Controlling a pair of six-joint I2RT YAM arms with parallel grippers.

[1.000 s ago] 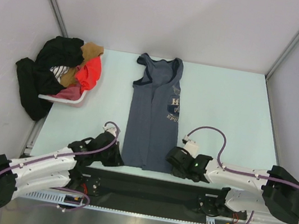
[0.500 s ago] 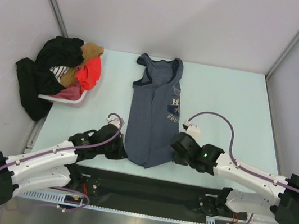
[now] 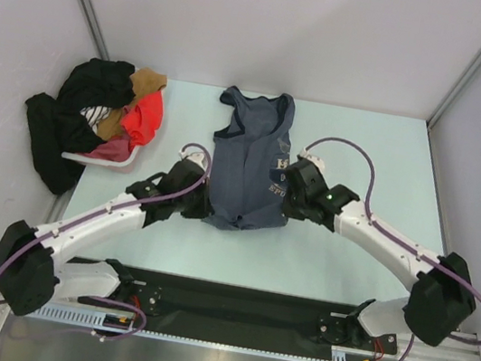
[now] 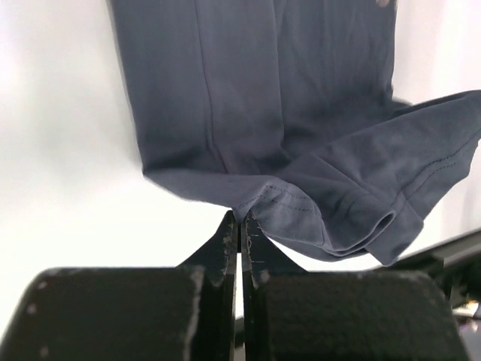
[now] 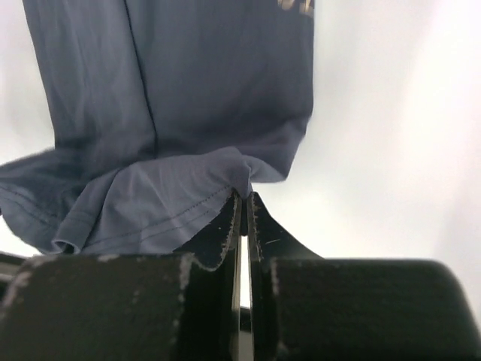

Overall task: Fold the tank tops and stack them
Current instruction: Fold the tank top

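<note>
The slate blue-grey tank top (image 3: 248,159) lies lengthwise in the middle of the table, neck at the far end, pale chest print showing by its right edge. My left gripper (image 3: 201,204) is shut on the hem's left corner (image 4: 255,204). My right gripper (image 3: 290,198) is shut on the hem's right corner (image 5: 239,174). Both hold the hem lifted and carried over the lower body, so the bottom sags in a fold (image 3: 236,221) between them. The maroon-red tank top is not distinguishable; it may be in the pile at the left.
A heap of clothes (image 3: 95,116) sits at the far left in a white basket (image 3: 102,159): black garments, a bright orange-red one (image 3: 145,117), a tan one. A black mat strip (image 3: 240,300) runs along the near edge. Walls close three sides.
Both grippers have moved away from the near edge toward the far side, carrying the hem up off the table and over the shirt's lower half; the visible shirt length has shortened.
</note>
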